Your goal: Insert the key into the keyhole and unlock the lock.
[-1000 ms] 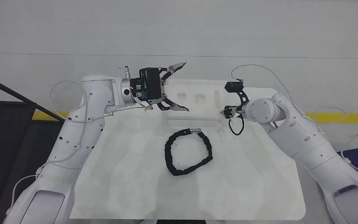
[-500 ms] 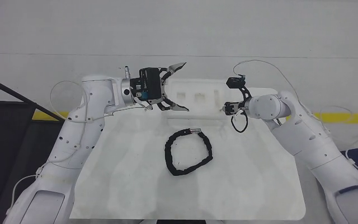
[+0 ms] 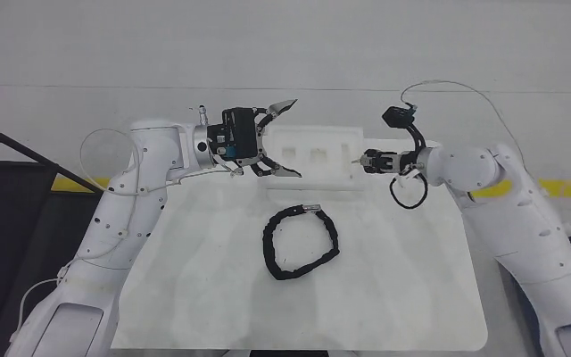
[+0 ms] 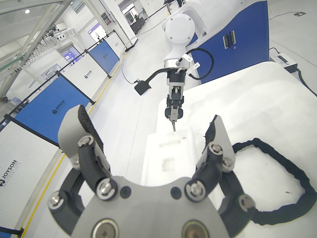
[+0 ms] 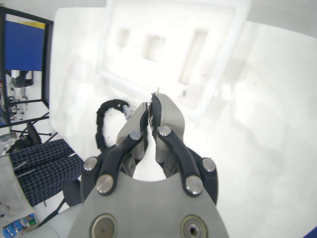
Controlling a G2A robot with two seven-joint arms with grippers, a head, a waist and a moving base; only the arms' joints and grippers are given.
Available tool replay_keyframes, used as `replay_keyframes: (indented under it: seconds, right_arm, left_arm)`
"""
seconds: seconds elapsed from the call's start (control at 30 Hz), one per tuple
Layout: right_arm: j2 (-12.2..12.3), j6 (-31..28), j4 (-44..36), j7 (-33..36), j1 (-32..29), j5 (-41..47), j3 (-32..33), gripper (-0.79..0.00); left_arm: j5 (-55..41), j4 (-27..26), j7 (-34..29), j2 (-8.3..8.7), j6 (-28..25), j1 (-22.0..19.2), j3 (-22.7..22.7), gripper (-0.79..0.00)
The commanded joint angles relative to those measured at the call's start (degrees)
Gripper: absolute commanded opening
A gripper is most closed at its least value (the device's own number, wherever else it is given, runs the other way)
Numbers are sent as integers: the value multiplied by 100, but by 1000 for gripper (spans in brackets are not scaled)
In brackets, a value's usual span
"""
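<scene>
Key [image 4: 174, 126] is pinched in the right end effector [image 5: 151, 106], jaws closed tight on the bow with only the blade tip poking out front, so the blade is free for insertion. It sits in the air over the right-arm end of the tray [image 3: 314, 153], well apart from the lock [image 3: 301, 241]. Lock is a black sleeved chain loop lying flat on the table [image 3: 401, 286], just in front of the tray. Its cylinder [image 3: 311, 208] is on the tray side of the loop; the keyhole is too small to make out. Left end effector [image 3: 287, 138] hangs over the other end of the tray, jaws spread wide, holding nothing. That reads as parked ready to pin the cylinder, since a loose chain would likely skid or roll under key push. My take: key pickup done, insertion not started. Next move needs the blade lined up with the cylinder axis and the lock restrained first. Risk: thin grip on the bow, so the key could twist in the pads once torque goes in.
</scene>
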Motion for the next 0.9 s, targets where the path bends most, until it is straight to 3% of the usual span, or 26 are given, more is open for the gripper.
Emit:
replay_keyframes:
  seconds: [0.0, 0.27, 0.47, 0.87]
  right_arm:
    - [73, -121, -275, 100, -162, 155, 279, -785]
    - [310, -921, -1296, 641, -899, 1319, 1333, -785]
    - [416, -1403, -1634, 967, -1266, 2042, 1929, -785]
    - [462, -1942, -1579, 1278, -1399, 2874, 2293, -785]
  left_arm:
    - [0, 0, 0, 0, 0, 0, 0, 0]
    - [0, 0, 0, 0, 0, 0, 0, 0]
    - [0, 0, 0, 0, 0, 0, 0, 0]
    - [0, 0, 0, 0, 0, 0, 0, 0]
